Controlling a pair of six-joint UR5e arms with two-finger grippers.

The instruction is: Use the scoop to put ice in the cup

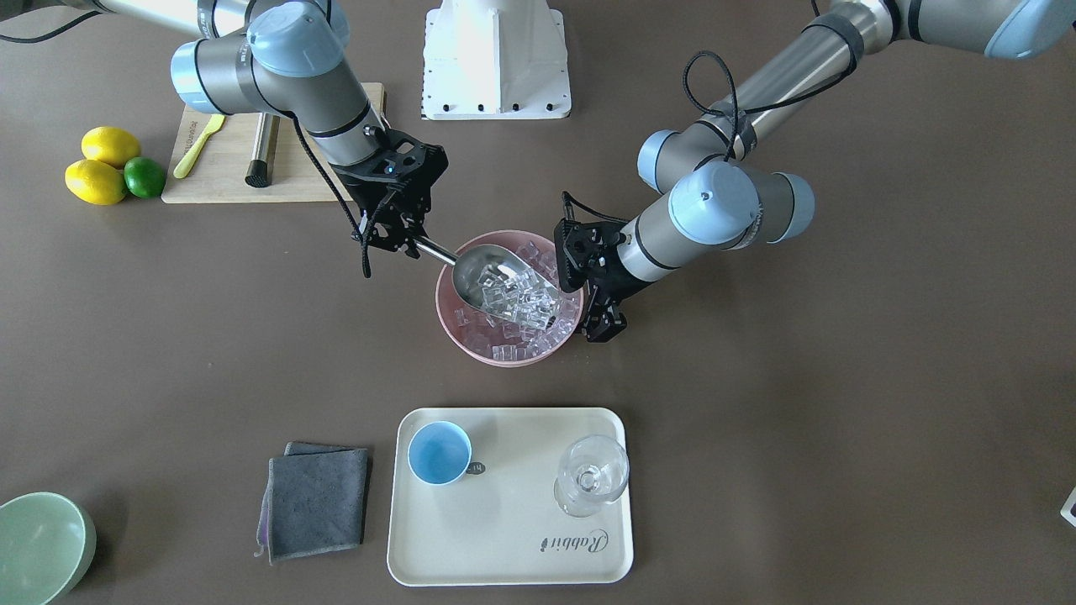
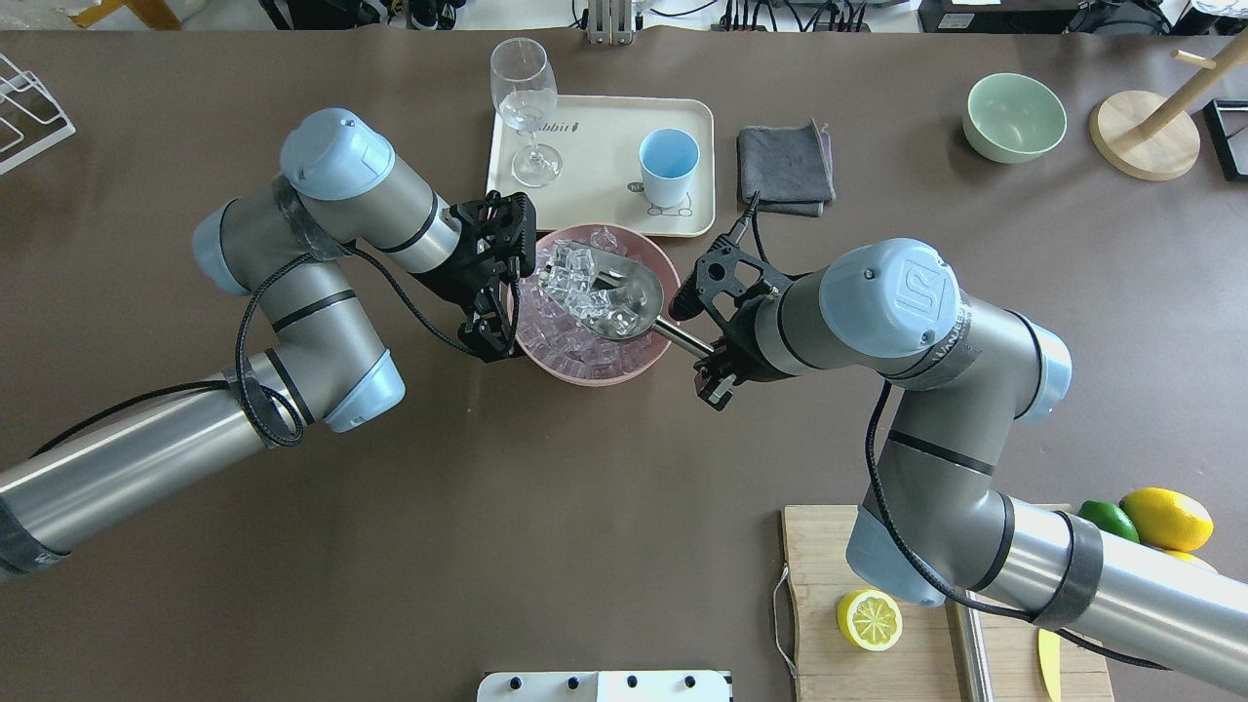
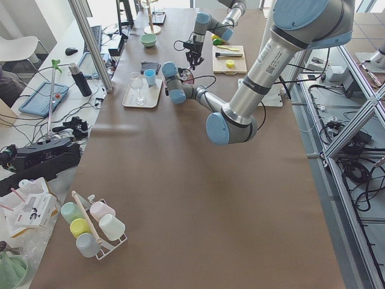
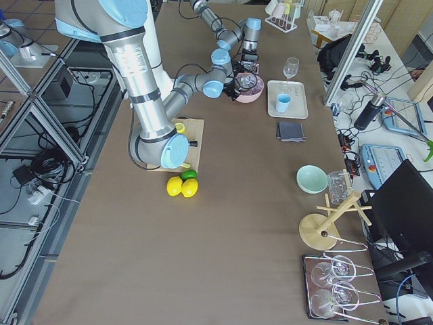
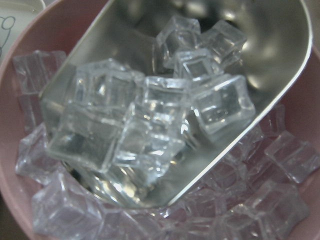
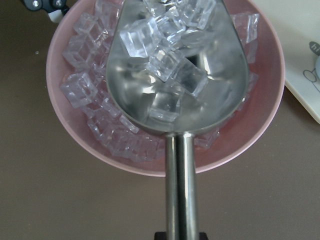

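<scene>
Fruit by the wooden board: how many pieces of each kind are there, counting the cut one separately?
Whole lemons: 2
Limes: 1
Lemon halves: 1
Total: 4

Green bowl: cut off at the front view's lower corner. Scoop: handle end hidden inside right gripper jaws (ice too small to tell in both side views).

The cream tray carries the script word "Rabbit", upright in the front-facing view. On this tray, the cup has a dark speech bubble reading "Hi" printed beside it. Away from the tray, the right arm's blue joint cap shows a "UR" logo.
</scene>
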